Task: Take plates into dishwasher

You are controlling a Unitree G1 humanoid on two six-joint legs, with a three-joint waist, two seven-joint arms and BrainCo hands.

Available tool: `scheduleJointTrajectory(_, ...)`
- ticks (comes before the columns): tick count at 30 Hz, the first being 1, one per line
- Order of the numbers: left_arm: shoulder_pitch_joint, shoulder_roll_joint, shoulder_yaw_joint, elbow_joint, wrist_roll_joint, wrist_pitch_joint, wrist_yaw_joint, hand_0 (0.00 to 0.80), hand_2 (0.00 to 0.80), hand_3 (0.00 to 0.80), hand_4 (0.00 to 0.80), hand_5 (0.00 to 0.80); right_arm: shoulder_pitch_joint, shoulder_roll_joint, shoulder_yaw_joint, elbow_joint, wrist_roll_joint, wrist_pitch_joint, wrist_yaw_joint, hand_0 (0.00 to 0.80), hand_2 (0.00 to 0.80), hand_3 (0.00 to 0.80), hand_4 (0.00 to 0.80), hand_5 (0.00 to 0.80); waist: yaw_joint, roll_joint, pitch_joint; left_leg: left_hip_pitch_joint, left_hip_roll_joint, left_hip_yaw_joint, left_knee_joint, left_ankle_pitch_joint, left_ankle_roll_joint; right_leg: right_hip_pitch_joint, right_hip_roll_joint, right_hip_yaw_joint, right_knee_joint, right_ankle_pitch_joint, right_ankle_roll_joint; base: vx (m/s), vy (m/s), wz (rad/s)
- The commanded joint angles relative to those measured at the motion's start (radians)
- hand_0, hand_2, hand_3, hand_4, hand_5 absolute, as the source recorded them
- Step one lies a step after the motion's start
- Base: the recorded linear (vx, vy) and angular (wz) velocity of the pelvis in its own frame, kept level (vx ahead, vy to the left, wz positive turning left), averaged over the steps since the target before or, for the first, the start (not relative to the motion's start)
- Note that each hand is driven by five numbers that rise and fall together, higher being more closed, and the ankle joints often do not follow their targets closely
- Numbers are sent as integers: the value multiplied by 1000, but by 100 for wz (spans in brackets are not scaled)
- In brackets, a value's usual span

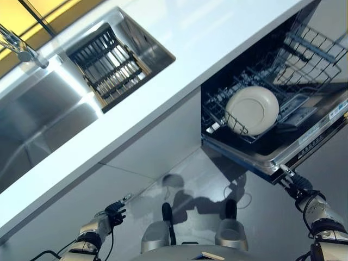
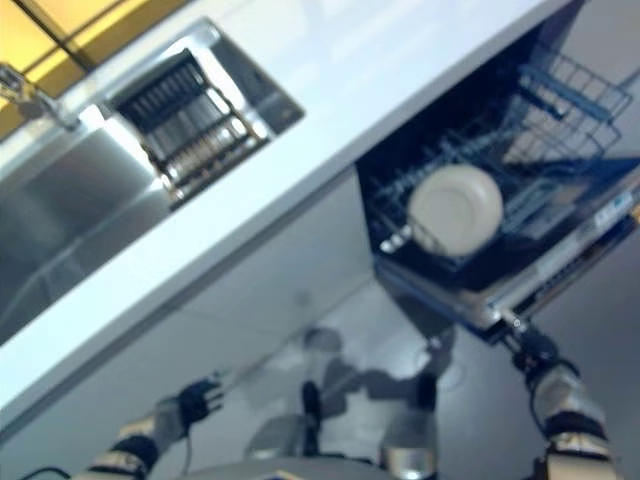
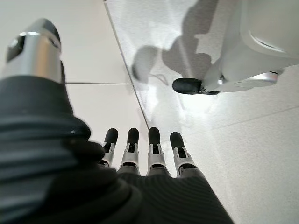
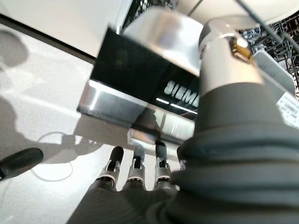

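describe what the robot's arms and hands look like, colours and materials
Both arms are silver-grey metal with dark bands near the wrist. The left hand and right hand look alike: a dark ribbed cover wraps the wrist and back of the hand, and slim silver fingers with rounded black tips sit in a row. The thumb is a thicker silver cylinder with a dark tip.

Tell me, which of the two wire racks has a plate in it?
The dishwasher rack under the counter; a white plate stands in it. The sink rack holds none.
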Motion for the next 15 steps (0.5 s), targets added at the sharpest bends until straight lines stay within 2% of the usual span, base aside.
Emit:
scheduleJointTrajectory(1, -84, 0, -18, 39, -45, -50, 21, 0, 0, 0, 0, 0, -134, 28, 48, -82, 71, -76, 78, 0, 0, 0, 0, 0, 24, -1, 47, -73, 16, -14, 19, 82, 12, -94, -49, 17, 338, -202, -62, -100, 65, 3)
scheduleJointTrajectory(4, -83, -23, -25, 47, -51, -65, 31, 0, 0, 0, 0, 0, -163, 41, 79, -157, 108, -112, 145, 0, 0, 0, 0, 0, 24, 21, 75, -82, 6, -19, 10, 92, 13, -127, -53, 15, 375, -213, -68, -77, 70, -1)
scheduleJointTrajectory(5, -73, -34, -25, 64, -54, -80, 32, 0, 0, 0, 0, 0, -167, 45, 85, -187, 118, -126, 164, 0, 0, 0, 0, 0, 27, 21, 82, -85, 2, -21, 11, 91, 15, -134, -54, 13, 383, -217, -70, -74, -24, -2)
scheduleJointTrajectory(7, -43, -58, -33, 101, -35, -164, 29, 0, 0, 0, 0, 0, -165, 58, 95, -234, 132, -154, 201, 0, 0, 0, 0, 0, 39, 12, 91, -95, -1, -31, 13, 87, 17, -149, -56, 5, 395, -219, -69, -107, -95, 0)
scheduleJointTrajectory(9, -26, -68, -35, 81, -6, -190, 62, 0, 0, 0, 0, 0, -180, 79, 125, -292, 127, -183, 203, 0, 0, 0, 0, 0, 52, 7, 102, -101, -3, -36, 13, 88, 17, -153, -59, -8, 400, -216, -70, -88, -69, -1)
scheduleJointTrajectory(11, -30, -57, -36, 116, -20, -189, 39, 0, 0, 0, 0, 0, -199, 87, 150, -337, 127, -182, 210, 0, 0, 0, 0, 0, 55, 1, 103, -102, -3, -39, 15, 87, 19, -154, -60, -14, 404, -216, -73, -33, -29, 3)
scheduleJointTrajectory(12, -33, -51, -30, 141, 0, -237, 28, 0, 0, 0, 0, 0, -206, 91, 161, -355, 130, -182, 221, 0, 0, 0, 0, 0, 55, -4, 100, -102, -2, -40, 17, 85, 20, -153, -59, -17, 405, -217, -74, -8, -17, 7)
scheduleJointTrajectory(13, -35, -46, -36, 148, -5, -240, 26, 0, 0, 0, 0, 0, -216, 96, 171, -376, 128, -178, 224, 0, 0, 0, 0, 0, 56, -7, 99, -102, -2, -39, 19, 84, 20, -151, -60, -20, 407, -219, -75, 4, -12, 5)
scheduleJointTrajectory(15, -30, -51, -52, 100, -6, -203, 50, 0, 0, 0, 0, 0, -254, 93, 190, -415, 126, -164, 201, 0, 0, 0, 0, 0, 70, -2, 93, -94, -4, -42, 17, 87, 19, -135, -63, -31, 401, -216, -74, 17, 7, 0)
